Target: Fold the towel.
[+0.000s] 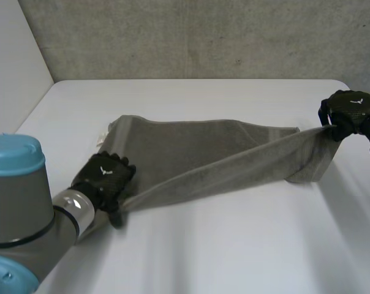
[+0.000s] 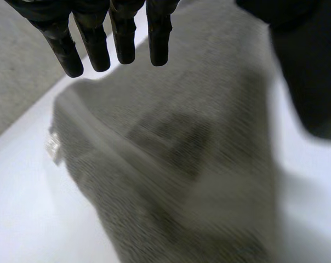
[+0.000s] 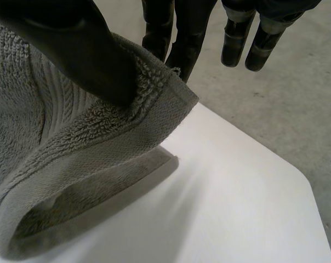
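Note:
A grey towel (image 1: 191, 153) lies across the white table (image 1: 234, 245). Its near edge is lifted and stretched in a long band between my two hands. My left hand (image 1: 105, 177) is at the band's near left end. In the left wrist view its fingers (image 2: 121, 38) are straight, the thumb (image 2: 313, 82) stands apart, and the towel (image 2: 182, 164) lies below them with nothing pinched. My right hand (image 1: 350, 113) holds the near right corner above the table. There the thumb (image 3: 83, 49) presses the towel's hemmed corner (image 3: 154, 93) against the fingers, and the cloth hangs in a fold beneath.
A small white label (image 1: 102, 136) sticks out at the towel's far left corner. A grey concrete wall (image 1: 203, 37) runs behind the table's far edge. The table's rounded corner (image 3: 297, 181) lies close beyond my right hand, with floor past it.

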